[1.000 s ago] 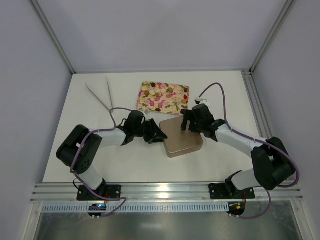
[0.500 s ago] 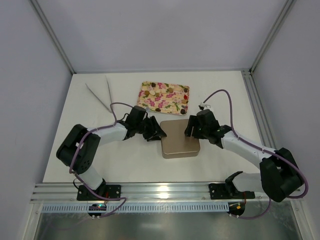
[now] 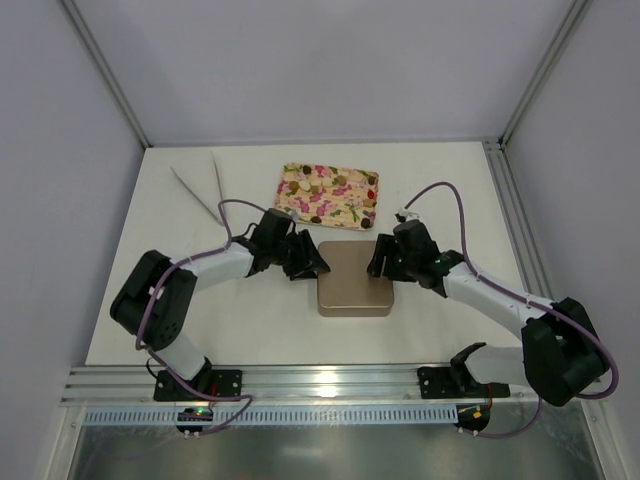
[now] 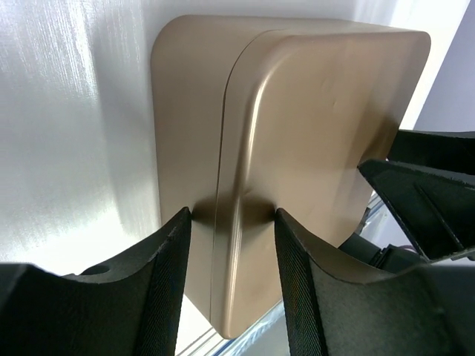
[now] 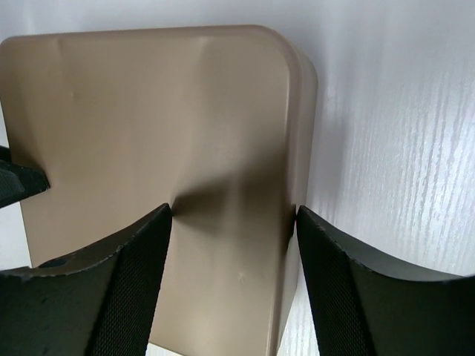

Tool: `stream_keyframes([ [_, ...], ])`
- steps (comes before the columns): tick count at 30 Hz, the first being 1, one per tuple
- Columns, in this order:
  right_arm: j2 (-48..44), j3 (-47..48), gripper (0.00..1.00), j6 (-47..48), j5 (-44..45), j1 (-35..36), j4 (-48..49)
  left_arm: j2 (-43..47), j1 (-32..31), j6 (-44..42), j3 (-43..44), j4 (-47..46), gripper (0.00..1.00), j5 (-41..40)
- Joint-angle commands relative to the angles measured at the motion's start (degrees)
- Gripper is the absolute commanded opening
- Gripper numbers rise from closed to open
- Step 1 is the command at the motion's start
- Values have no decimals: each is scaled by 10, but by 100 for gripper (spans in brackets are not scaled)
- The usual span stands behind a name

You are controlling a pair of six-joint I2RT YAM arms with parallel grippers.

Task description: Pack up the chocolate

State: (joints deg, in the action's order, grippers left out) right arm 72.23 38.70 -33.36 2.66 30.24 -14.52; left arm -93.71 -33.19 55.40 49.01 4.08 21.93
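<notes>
A gold box (image 3: 353,283) with its lid on lies flat in the middle of the white surface (image 3: 450,190), and both arms reach in toward it from either side. The left claw (image 3: 312,263) sits at the box's left edge. In its wrist view the fingers (image 4: 167,282) are parted a moderate way, and their tips rest against the side wall where lid meets base. The right claw (image 3: 378,262) is at the upper right corner of the box, spread wider, with its fingers (image 5: 133,282) against that end. Neither looks to be pinching anything.

Just behind the box, toward the upper centre, lies a cream tray (image 3: 327,193) speckled pink and brown. From here I cannot pick out the chocolate, whether on that tray or under the lid. A pair of metal tongs (image 3: 200,190) lies at the upper left, well apart.
</notes>
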Motion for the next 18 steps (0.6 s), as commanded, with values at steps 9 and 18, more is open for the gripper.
stream_keyframes([
  [9,-52,58,89,11,-48,-43,-60,35,1,-99,71,177,56,-87],
  [18,-122,115,95,40,-63,-92,-103,106,3,-163,172,285,62,-109],
])
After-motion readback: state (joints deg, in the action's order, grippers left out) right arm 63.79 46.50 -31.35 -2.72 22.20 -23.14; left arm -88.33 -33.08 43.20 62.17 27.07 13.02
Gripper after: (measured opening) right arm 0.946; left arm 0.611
